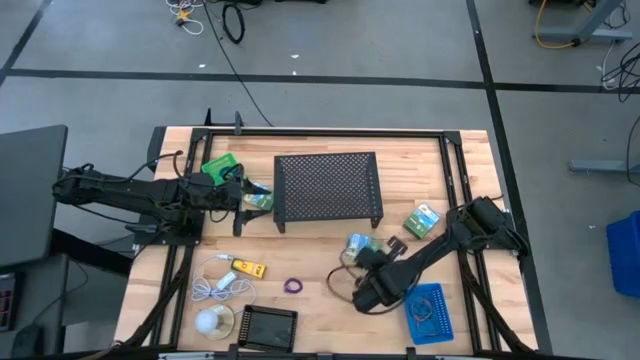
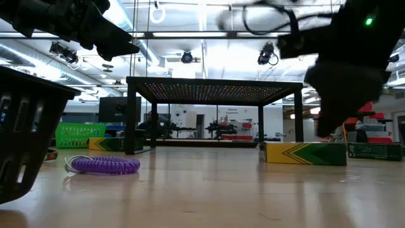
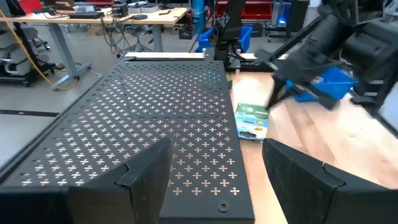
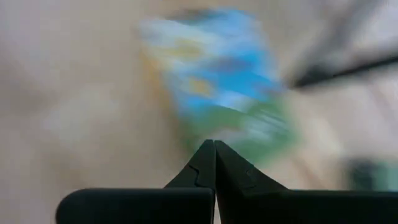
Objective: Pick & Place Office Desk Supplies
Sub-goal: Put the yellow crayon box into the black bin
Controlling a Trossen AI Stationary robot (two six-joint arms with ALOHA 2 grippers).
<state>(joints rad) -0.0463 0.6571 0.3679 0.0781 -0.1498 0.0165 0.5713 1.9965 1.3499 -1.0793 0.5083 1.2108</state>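
Pincer status: my right gripper (image 4: pixel 214 149) is fully closed, empty, poised just over a green-blue packet (image 1: pixel 360 244) on the table (image 1: pixel 320 255). Left gripper (image 3: pixel 205 168) stands open just left of the black mesh stand (image 1: pixel 328 186). Purple loop (image 1: pixel 294 286) lies nearby.

Left gripper (image 3: pixel 208 180) fingers apart; right gripper (image 4: pixel 214 148) fingers together.

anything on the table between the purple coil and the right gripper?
Nothing: in the high view bare wood runs from the purple coil to the right gripper, which is shut just short of a green-blue packet.
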